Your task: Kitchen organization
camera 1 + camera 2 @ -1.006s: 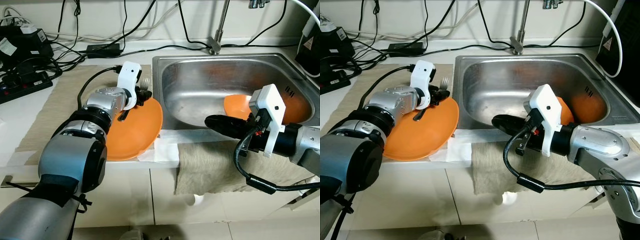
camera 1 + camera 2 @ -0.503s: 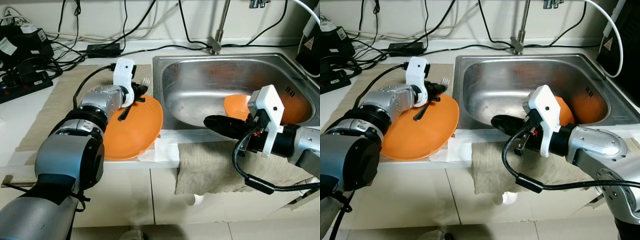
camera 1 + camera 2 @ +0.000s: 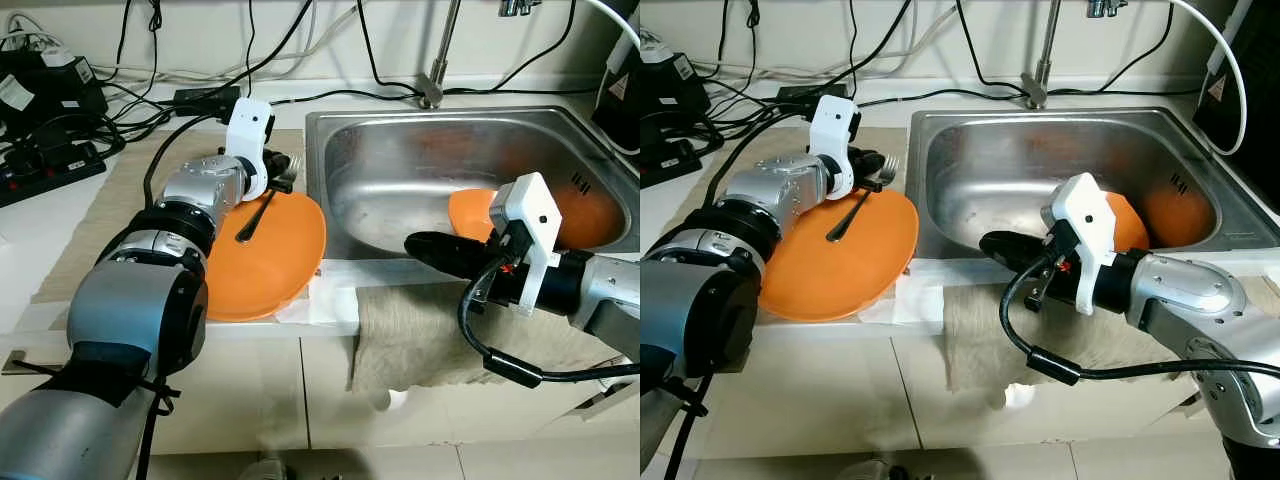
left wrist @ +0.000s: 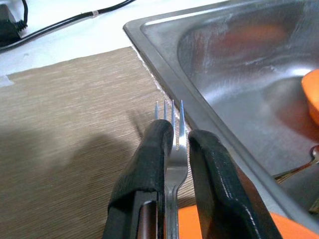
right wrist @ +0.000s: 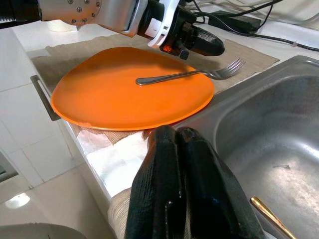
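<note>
The left end effector (image 3: pixel 283 180) is up by the back edge of the big orange plate (image 3: pixel 265 262). Its two black fingers (image 4: pixel 147 164) are above a silver fork (image 4: pixel 172 149), not holding it. The fork's prongs point over the brown mat (image 3: pixel 130 200). The handle of the fork slopes down and its end rests on the orange plate.

The orange plate sits on the counter (image 3: pixel 40 230), partly on the mat, just beside the left wall of the steel sink (image 3: pixel 400 170). A white cloth (image 3: pixel 335 300) lies under the plate's edge, and a grey towel (image 3: pixel 420 335) hangs over the front of the counter.

The right end effector (image 3: pixel 425 245) is at the front edge of the sink, above the towel. Its two black fingers (image 5: pixel 169 194) are pressed together with nothing between them.

Inside the sink, one more orange dish lies by the right side. A gold-coloured handle (image 5: pixel 271 214) lies on the sink floor.

Black cables (image 3: pixel 60 130) and a power strip (image 3: pixel 50 170) lie at the back left of the counter.
</note>
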Controlling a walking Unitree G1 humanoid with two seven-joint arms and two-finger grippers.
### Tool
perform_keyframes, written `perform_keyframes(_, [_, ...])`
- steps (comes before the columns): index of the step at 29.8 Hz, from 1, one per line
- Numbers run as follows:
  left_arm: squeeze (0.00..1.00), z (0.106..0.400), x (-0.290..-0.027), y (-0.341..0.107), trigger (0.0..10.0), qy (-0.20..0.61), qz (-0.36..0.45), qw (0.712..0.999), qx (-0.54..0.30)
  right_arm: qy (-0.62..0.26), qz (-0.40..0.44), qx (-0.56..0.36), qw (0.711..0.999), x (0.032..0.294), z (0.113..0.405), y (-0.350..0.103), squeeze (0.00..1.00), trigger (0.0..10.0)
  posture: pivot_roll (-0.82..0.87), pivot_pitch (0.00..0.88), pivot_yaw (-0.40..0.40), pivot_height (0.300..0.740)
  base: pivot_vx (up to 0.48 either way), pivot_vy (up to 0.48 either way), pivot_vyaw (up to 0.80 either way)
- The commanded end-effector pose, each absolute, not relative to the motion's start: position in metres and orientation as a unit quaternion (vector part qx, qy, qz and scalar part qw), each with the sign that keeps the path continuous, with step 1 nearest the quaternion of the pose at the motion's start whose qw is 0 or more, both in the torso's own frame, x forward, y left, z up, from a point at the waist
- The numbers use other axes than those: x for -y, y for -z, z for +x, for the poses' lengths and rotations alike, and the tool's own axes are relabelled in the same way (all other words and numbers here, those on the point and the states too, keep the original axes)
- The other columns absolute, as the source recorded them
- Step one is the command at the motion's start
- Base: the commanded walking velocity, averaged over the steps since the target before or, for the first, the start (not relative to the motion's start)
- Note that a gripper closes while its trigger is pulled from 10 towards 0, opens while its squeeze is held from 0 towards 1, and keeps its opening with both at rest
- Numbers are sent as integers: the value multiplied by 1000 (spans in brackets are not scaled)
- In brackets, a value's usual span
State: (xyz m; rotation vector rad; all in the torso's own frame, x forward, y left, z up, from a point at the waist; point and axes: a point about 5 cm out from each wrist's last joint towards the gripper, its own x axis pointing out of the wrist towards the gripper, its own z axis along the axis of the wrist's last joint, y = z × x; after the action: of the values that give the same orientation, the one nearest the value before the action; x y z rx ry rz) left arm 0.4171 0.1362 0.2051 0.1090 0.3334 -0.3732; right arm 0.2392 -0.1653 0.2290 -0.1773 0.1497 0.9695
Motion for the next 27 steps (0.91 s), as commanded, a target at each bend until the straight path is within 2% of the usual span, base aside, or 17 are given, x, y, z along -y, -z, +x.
perform_keyframes(1, [1000, 417, -138, -205, 10000, 184, 73, 967, -160, -465, -89, -67, 878, 165, 240, -230, 0, 10000, -96, 0, 71, 740, 0, 0, 0])
perform_keyframes(27, [1000, 418, -127, -204, 10000, 170, 46, 970, -170, -471, -95, -65, 875, 160, 230, -234, 0, 10000, -141, 7, 79, 740, 0, 0, 0])
